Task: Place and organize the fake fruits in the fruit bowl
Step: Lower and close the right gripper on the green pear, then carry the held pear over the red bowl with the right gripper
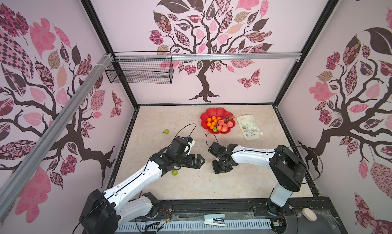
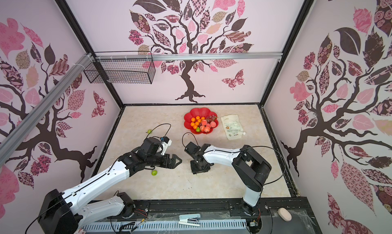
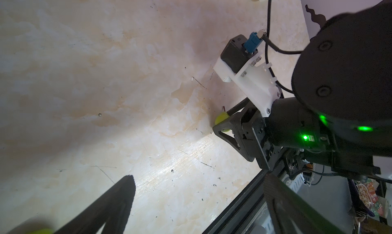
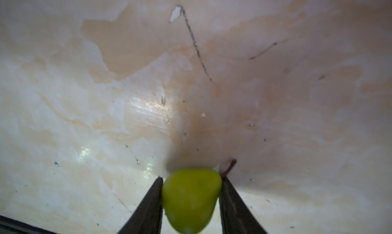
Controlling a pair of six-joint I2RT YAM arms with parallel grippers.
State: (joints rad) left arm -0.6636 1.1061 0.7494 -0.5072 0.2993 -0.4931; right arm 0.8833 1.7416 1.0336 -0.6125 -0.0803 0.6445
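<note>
Packet (image 1: 248, 126): white printed pouch, lying flat, right of centre in both top views.
Wire basket (image 1: 140, 70): black, hanging from the metal rail (image 1: 212, 56), upper left of centre.
Tabletop (image 1: 191, 186): cream marble pattern, scuffed.
Walls (image 1: 131, 20): pale pink with tree decals.
Pale oval object (image 1: 309, 214): lower right.

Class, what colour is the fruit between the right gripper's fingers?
The fruit in the right gripper is yellow-green, clearest in the right wrist view.

Bowl (image 1: 216, 111): glossy red. Inside it: orange balls (image 1: 212, 122), pink-red peaches (image 1: 224, 129), dark purple grapes (image 1: 228, 117). Right of it: cream packet (image 1: 248, 124), dark print. Table (image 1: 191, 186): cream-beige marbling. My right gripper (image 4: 191, 177): black; pear (image 4: 191, 201) in it: yellow-green, faintly pale-speckled.
</note>
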